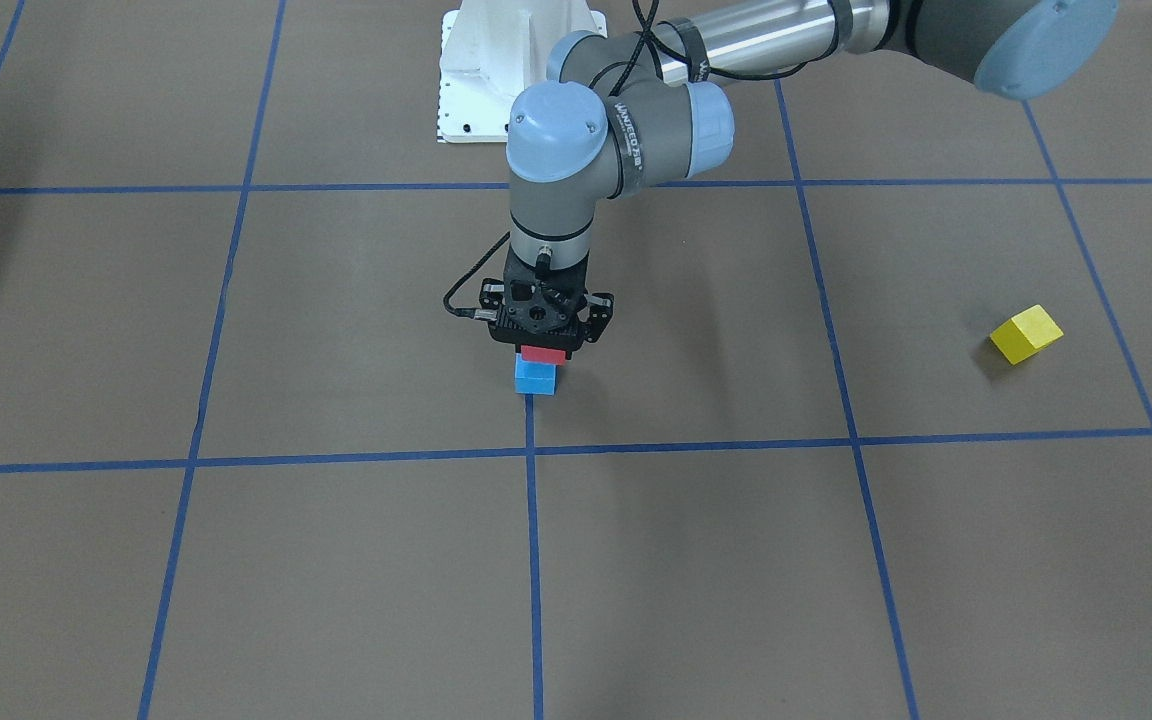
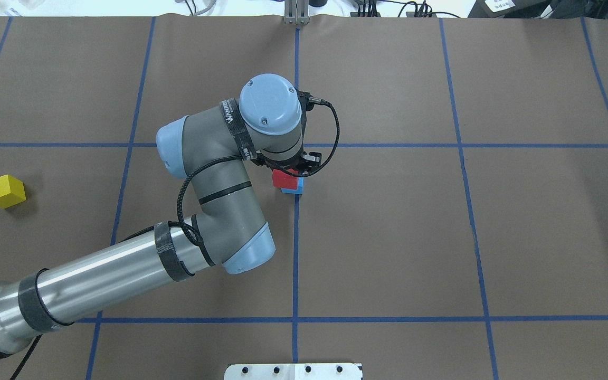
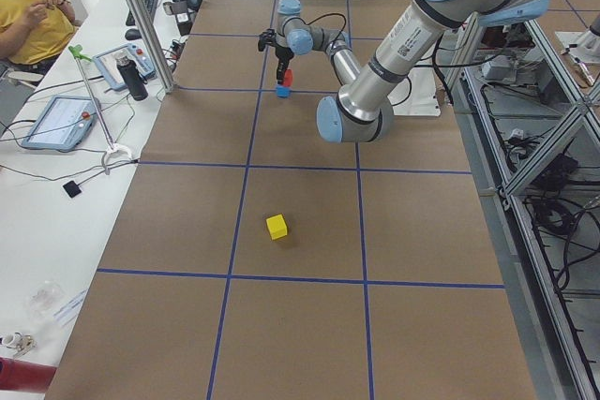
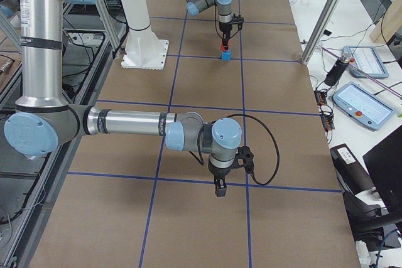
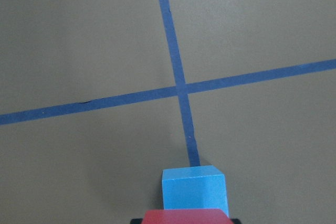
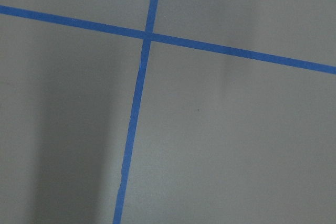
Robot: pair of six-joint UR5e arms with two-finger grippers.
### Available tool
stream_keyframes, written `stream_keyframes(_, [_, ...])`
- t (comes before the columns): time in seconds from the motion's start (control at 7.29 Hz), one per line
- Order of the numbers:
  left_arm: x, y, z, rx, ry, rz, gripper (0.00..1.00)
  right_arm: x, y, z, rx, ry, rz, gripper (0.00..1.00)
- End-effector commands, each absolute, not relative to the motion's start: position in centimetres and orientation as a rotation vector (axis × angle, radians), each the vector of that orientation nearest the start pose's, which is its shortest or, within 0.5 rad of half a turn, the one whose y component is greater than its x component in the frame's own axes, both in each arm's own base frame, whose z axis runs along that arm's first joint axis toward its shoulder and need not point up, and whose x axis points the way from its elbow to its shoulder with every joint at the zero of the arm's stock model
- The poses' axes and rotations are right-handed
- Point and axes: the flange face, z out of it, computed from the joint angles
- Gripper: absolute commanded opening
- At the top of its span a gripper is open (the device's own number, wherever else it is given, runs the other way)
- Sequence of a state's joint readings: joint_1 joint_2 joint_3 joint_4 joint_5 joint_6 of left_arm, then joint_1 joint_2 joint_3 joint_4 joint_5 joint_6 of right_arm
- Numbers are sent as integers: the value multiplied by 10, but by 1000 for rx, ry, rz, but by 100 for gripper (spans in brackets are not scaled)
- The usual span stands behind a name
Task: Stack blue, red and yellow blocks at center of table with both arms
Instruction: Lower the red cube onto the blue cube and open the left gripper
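A blue block [image 1: 535, 378] sits near the table's centre, beside a tape crossing. My left gripper [image 1: 543, 348] points straight down and is shut on a red block [image 1: 543, 354], held directly over the blue block. I cannot tell whether the two touch. The left wrist view shows the red block [image 5: 186, 216] at the bottom edge, above the blue block [image 5: 194, 192]. A yellow block [image 1: 1026, 334] lies alone far out on my left side, also in the overhead view [image 2: 5, 191]. My right gripper [image 4: 217, 190] hangs over bare table, and I cannot tell whether it is open.
Blue tape lines [image 2: 295, 253] divide the brown table into squares. The white robot base [image 1: 521, 70] stands at the table's back edge. Tablets and cables lie on a side bench [image 3: 56, 119], where a person sits.
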State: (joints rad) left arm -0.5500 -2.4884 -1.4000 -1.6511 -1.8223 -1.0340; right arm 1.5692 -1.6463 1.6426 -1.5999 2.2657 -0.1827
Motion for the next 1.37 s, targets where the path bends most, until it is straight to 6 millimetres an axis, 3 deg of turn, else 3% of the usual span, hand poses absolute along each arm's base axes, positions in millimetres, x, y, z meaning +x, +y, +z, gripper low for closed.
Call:
stream_keyframes(0.0, [600,-496,135,226,829,91,0,69,-458,667,32,-696,-165,100])
stream_keyframes(1.23, [603,-506,143,220,809,85,0,69,-461,665,34,-695,-161,100])
